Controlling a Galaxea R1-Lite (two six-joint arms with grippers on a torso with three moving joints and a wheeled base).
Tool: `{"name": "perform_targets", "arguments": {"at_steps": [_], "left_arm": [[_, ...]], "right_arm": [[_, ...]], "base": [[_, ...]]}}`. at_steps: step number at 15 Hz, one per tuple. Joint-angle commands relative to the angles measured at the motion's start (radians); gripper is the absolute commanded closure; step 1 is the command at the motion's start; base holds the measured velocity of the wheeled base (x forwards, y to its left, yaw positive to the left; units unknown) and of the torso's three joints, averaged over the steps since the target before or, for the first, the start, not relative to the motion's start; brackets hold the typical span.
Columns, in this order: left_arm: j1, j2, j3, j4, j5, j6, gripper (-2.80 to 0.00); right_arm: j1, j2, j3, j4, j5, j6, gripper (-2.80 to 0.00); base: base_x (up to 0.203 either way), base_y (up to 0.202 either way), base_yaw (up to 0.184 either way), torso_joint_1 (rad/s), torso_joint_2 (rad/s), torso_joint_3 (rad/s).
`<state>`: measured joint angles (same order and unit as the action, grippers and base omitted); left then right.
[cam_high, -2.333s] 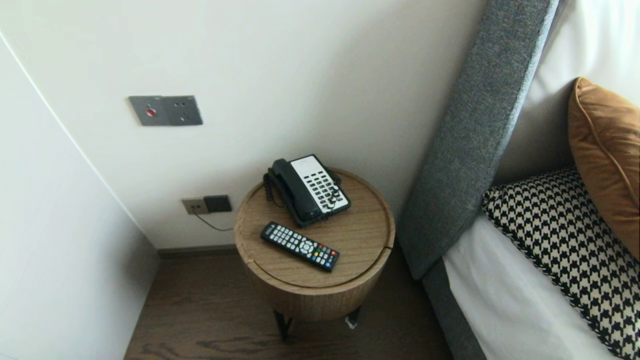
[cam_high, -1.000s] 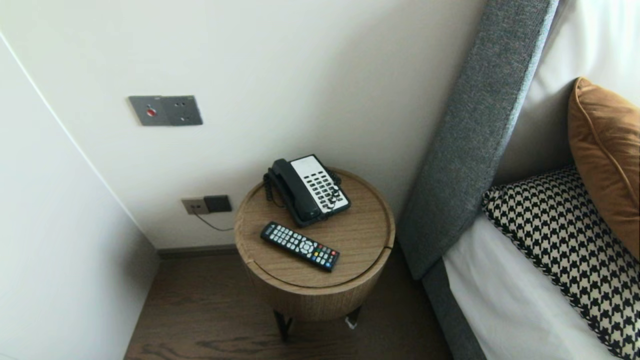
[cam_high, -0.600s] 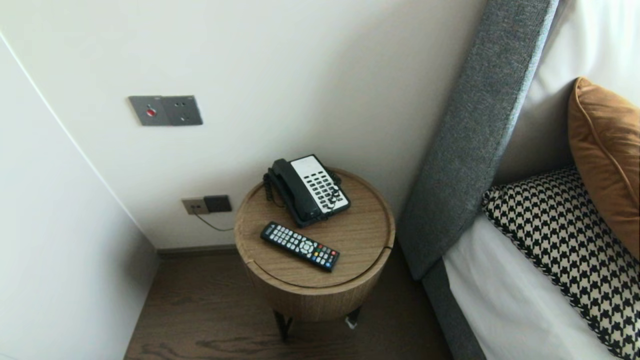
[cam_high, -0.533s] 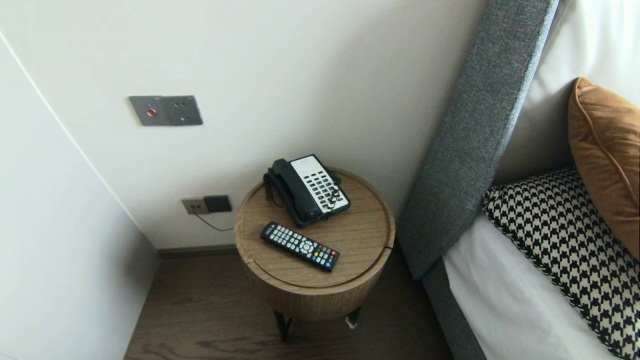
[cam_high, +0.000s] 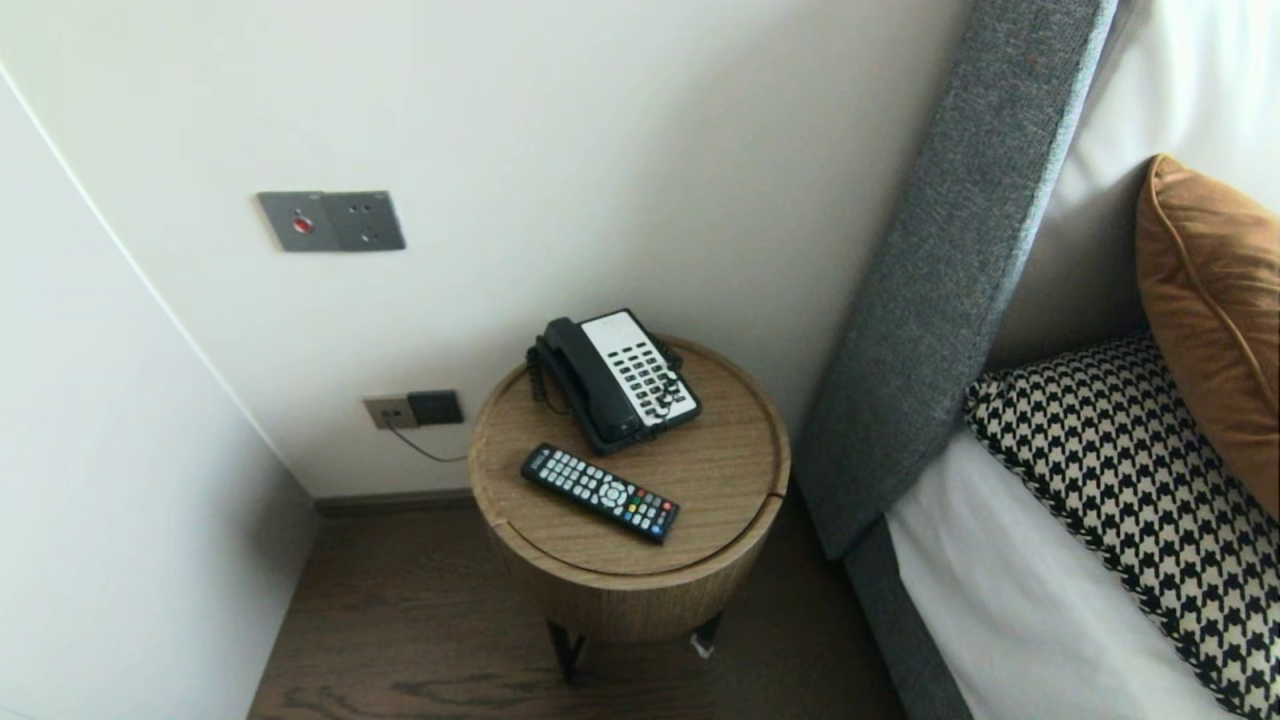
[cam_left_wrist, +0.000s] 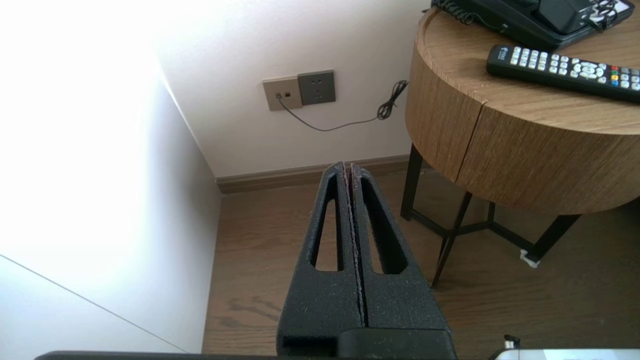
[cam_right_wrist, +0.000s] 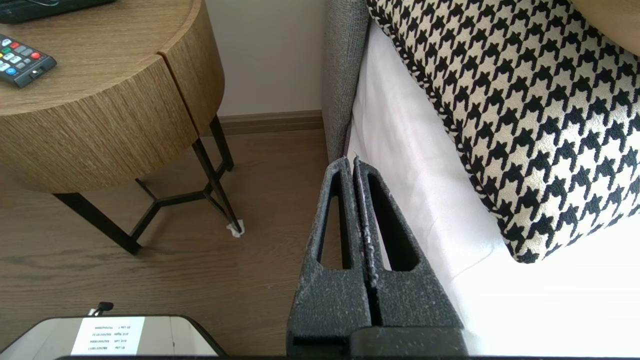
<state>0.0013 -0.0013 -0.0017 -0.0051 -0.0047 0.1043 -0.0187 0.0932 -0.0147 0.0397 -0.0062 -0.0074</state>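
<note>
Nothing has moved: my grainy left claw (cam_left_wrist: 348, 165) and right claw (cam_right_wrist: 350, 160) stay pressed shut, holding nothing, held back short of the round wood-grain table (cam_high: 720, 480). The flat black remote (cam_high: 600, 493) lies on its top, just before the boxy corded phone (cam_high: 615, 378).

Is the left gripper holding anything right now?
No, the left gripper is shut with nothing between its jaws, held back short of the round table and apart from the remote on it.
</note>
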Motion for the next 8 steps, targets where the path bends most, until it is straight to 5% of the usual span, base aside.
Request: {"name": "perform_targets", "arguments": {"at_steps": [1, 8], "left_arm": [[0.000, 0.000, -0.001, -0.001, 0.000, 0.000, 0.00], [0.000, 0.000, 0.001, 0.000, 0.000, 0.000, 0.00]], "right_arm": [[-0.001, 0.002, 0.001, 0.000, 0.000, 0.000, 0.00], [-0.001, 0.002, 0.001, 0.000, 0.000, 0.000, 0.00]], "base": [[0.000, 0.000, 0.000, 0.000, 0.00, 0.000], [0.000, 0.000, 0.000, 0.000, 0.00, 0.000]]}}
